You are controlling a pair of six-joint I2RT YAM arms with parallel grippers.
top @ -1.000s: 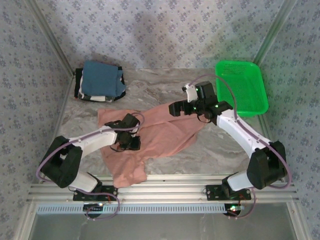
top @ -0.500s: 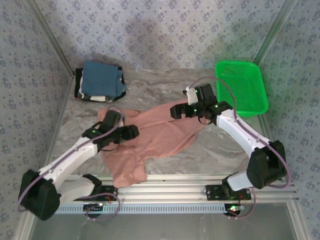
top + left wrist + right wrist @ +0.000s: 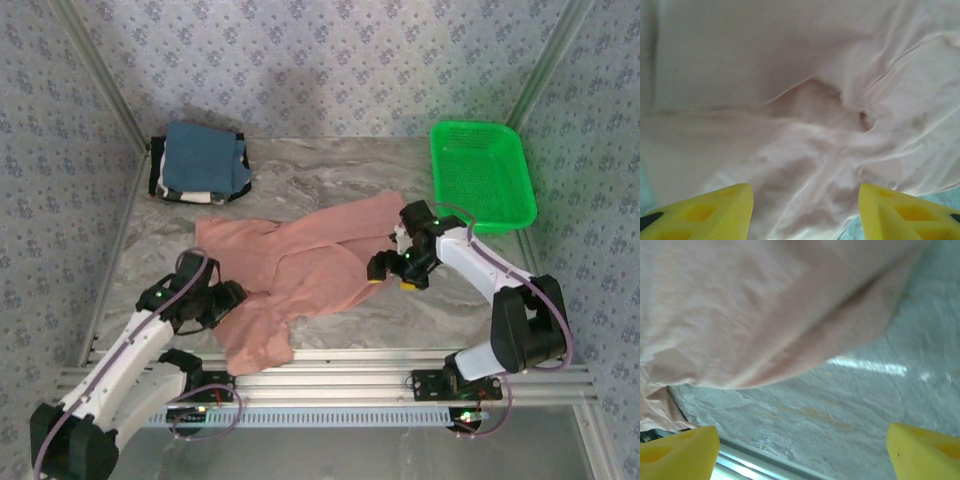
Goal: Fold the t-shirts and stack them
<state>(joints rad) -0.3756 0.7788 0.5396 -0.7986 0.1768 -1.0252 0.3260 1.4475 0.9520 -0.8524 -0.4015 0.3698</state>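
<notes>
Far left, back corner of the table point(image 3: 330, 180): a stack of folded t-shirts, blue one point(image 3: 205, 155) on top. It covers most of the others, so only black and white edges point(image 3: 160, 182) stick out at the left and near side. How many lie under it, cannot tell.

Left gripper point(image 3: 228, 298) sits low at the left near part of the salmon-pink t-shirt point(image 3: 310, 270). From above its fingers are dark and merge with the wrist, hard to read. In the left wrist view the gripper point(image 3: 805, 210) has its yellow fingertips point(image 3: 705, 210) far apart at the bottom corners, cut off by the frame edge, with nothing pinched between them. Rumpled pink cloth point(image 3: 800, 100) lies below; the picture is soft and washed out. Contact with the cloth: cannot tell.

The pink shirt lies spread and creased across mid-table, one flap reaching the near table edge, its far right end pointing toward the basket. Which side is up, cannot tell.

Right gripper point(image 3: 390, 280) is at the shirt's right edge. In the right wrist view the gripper point(image 3: 800, 452) is spread wide, only the yellow tips point(image 3: 677, 450) in frame, nothing held. A blurred fold of pink cloth point(image 3: 765, 305) fills the upper left; bare marble below it.

Far right: green mesh basket point(image 3: 480, 175), apart from the shirt.
</notes>
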